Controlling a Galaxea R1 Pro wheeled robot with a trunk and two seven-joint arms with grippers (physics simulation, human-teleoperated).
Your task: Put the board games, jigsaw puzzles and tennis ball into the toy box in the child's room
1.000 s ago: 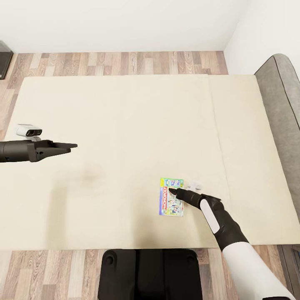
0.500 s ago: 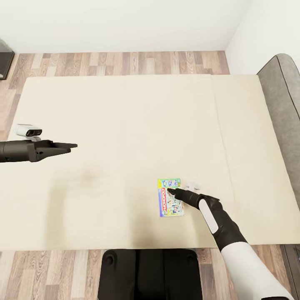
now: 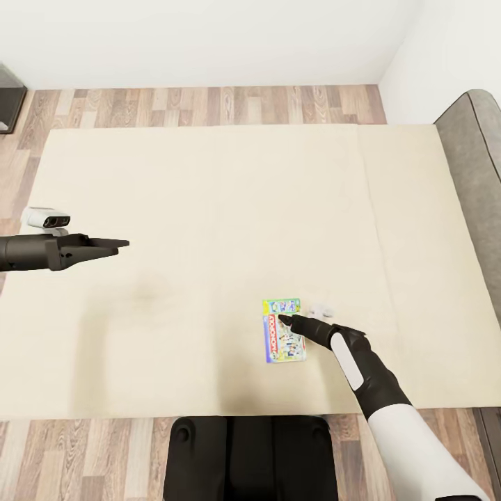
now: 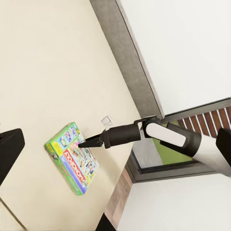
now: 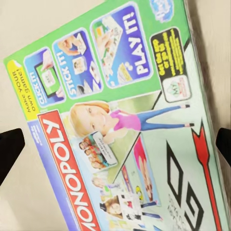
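Monopoly box (image 3: 283, 330) lies flat on the beige bed (image 3: 209, 209), near its front edge. Right hand (image 3: 285, 319) hovers just over the box's upper part, fingers spread wide on either side. Left hand (image 3: 115, 244) hangs well apart over the mattress; its state I cannot tell.

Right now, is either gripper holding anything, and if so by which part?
Nothing is held. The right gripper hangs open over the Monopoly box on the bed; the left gripper is empty.
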